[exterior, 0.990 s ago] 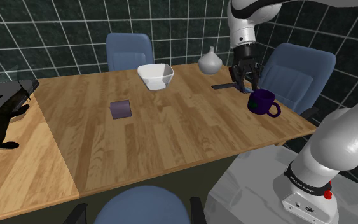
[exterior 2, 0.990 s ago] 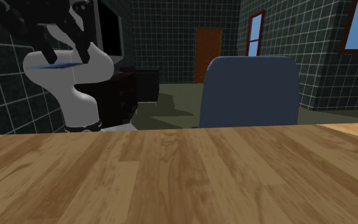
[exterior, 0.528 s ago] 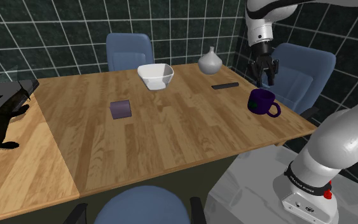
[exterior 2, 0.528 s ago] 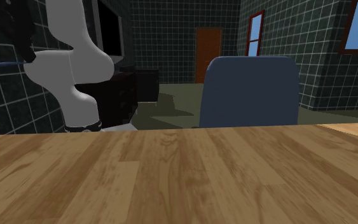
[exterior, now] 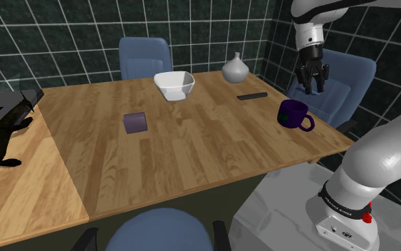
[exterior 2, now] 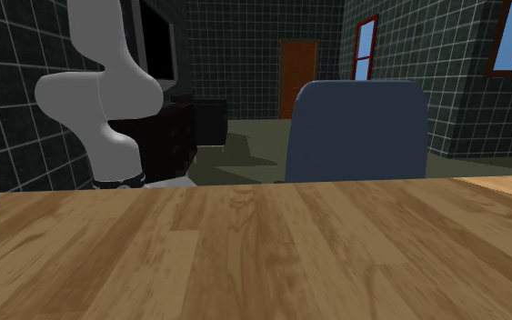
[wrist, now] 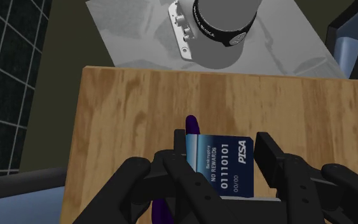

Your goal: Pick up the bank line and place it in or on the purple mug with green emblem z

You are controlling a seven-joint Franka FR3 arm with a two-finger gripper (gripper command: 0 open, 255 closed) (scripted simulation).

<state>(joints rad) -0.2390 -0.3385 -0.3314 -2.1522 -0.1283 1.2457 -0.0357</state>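
- Between the black jaws, which are clamping it, the blue rectangular bank card (wrist: 228, 165) is hanging above the wooden tabletop (exterior: 191, 142).
- Centring it over the mouth of the dark purple mug (exterior: 292, 114), then lowering slowly before release, is looking safest.
- Card and jaws are hiding most of the mug beneath.

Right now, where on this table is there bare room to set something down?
The widest bare wood lies between the small box and the mug, running to the table's near edge. The paler end at the shoulder view's left is also free. The far edge is crowded: bowl, vase, a dark flat strip, and the gripper holding a card near the mug.
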